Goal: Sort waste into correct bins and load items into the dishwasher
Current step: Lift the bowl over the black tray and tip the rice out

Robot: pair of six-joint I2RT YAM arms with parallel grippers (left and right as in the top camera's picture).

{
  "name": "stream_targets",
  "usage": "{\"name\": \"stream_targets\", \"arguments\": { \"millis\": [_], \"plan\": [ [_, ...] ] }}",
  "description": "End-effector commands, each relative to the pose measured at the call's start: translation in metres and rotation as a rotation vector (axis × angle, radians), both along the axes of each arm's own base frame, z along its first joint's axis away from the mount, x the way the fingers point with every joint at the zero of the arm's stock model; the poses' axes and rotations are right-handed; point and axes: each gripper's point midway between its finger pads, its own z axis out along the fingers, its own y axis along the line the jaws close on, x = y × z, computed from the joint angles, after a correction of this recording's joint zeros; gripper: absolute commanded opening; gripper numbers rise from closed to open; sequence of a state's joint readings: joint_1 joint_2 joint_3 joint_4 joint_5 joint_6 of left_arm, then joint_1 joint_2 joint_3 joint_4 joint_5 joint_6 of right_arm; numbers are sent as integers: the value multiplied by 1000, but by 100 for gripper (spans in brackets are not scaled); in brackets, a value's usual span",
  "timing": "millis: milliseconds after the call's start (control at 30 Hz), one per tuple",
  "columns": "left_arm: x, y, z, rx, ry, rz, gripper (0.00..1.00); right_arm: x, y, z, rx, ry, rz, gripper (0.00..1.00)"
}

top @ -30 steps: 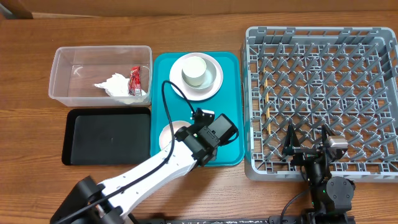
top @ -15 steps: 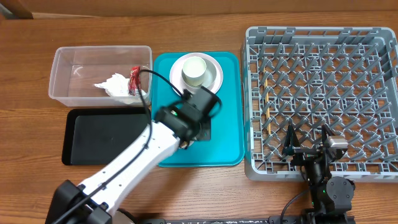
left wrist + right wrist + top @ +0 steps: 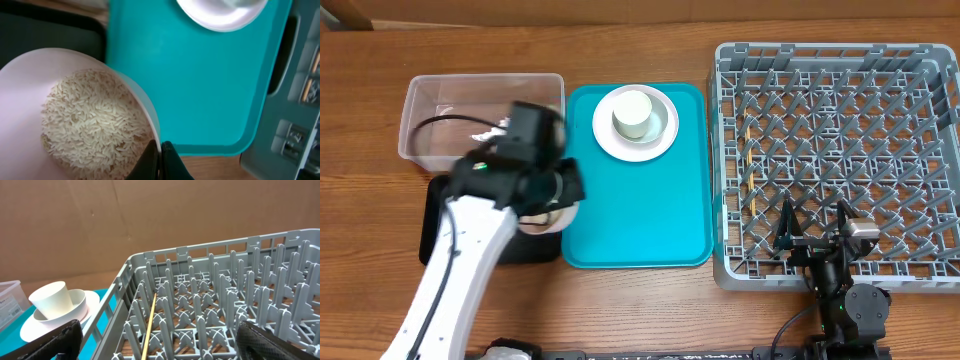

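Overhead: blurred left arm [image 3: 470, 205] hides parts of clear tub [image 3: 420, 92] and black tray [image 3: 429, 200]. Left wrist: pink bowl [image 3: 25, 85] cropped at left and bottom edges.

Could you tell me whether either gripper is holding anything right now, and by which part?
The left gripper pinches the pale pink bowl of rice by its rim; the right gripper is open and empty.

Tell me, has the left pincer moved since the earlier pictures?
Yes. The left pincer went left, from above the teal tray to the black tray's edge, holding the bowl.
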State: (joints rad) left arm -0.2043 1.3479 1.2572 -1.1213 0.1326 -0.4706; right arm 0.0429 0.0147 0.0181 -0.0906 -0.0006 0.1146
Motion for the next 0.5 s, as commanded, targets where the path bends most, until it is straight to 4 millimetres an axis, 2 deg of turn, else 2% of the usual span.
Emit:
{"name": "stream_targets", "arguments": {
  "millis": [0,100,200,367,467],
  "plan": [
    [5,22,19,-1,-64,16,4,0,1,-1,-3,-8,6,100],
    [7,49,18,7,-60,71,4,0,1,-1,-3,-8,6,100],
    [8,67,16,-16,-59,98,4,0,1,-1,-3,-8,6,100],
    [14,76,18,-141,-95,99,4,0,1,-1,-3,-8,6,100],
    [15,83,10,-182,-106,110,4,0,1,-1,-3,-8,6,100]
  ]
}}
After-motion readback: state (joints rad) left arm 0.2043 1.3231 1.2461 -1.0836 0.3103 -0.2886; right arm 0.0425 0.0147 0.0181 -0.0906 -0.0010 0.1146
